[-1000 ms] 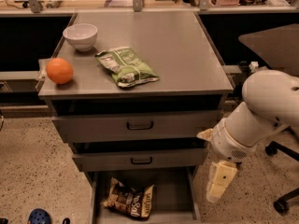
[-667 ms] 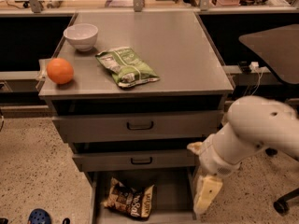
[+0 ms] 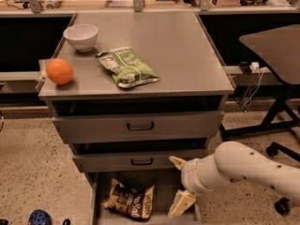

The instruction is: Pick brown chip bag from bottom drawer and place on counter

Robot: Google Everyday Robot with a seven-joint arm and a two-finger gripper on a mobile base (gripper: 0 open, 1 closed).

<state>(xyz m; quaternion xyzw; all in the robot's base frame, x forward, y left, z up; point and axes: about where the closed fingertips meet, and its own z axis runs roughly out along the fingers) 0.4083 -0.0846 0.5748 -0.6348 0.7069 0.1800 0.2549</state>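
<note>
The brown chip bag [image 3: 130, 201] lies crinkled on the floor of the open bottom drawer [image 3: 161, 188], left of centre. My gripper [image 3: 177, 184] reaches in from the right on a white arm, low at the drawer's right side, its pale fingers [image 3: 182, 203] spread apart and holding nothing. It is to the right of the bag and apart from it. The grey counter [image 3: 183, 55] tops the cabinet above.
On the counter are a green-and-white chip bag [image 3: 126, 67], an orange [image 3: 59, 71] at the left edge and a white bowl [image 3: 81, 35]. Two closed upper drawers with dark handles [image 3: 140, 125] sit above. A dark side table [image 3: 274, 46] stands to the right.
My arm has swung left and down, from beside the cabinet's right side to the bottom drawer's right part, nearer the brown bag. The bag has not moved.
</note>
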